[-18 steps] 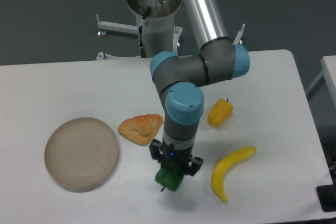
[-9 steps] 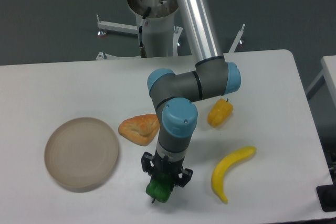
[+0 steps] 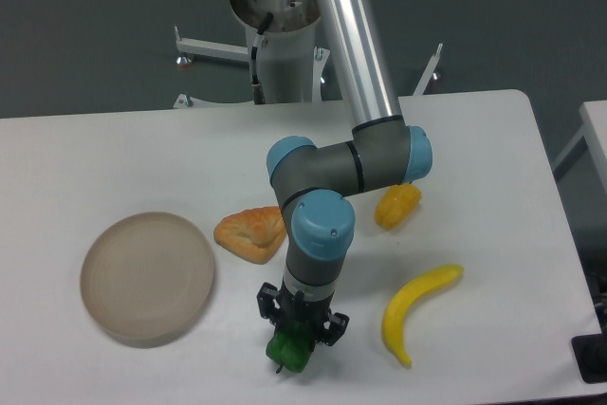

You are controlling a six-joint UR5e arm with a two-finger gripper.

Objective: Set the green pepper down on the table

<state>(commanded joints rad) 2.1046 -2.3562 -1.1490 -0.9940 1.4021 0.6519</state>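
Presently, in the single fixed camera view, the gripper is seen pointing straight down with its two fingers clamped on the green pepper, which protrudes below the fingertips at the near edge of the table. Whether the pepper already rests on the surface or hangs just above it cannot be told from this angle. Ahead of the gripper and slightly to one side a triangular pastry is located; further off on that same side a round beige plate is found; on the opposite side a yellow banana lies near, and a yellow-orange pepper sits beyond it, partly hidden by the arm. Should the fingers be parted while the pepper is not yet supported, the lobed, glossy body is judged likely to drop and roll, possibly over the near edge just behind it. Should the descent be driven too far, the pepper could be pressed against the tabletop and squeezed out sideways. The tabletop is white, flat and round-cornered. Behind it the arm's base column and a dark grey floor are visible.
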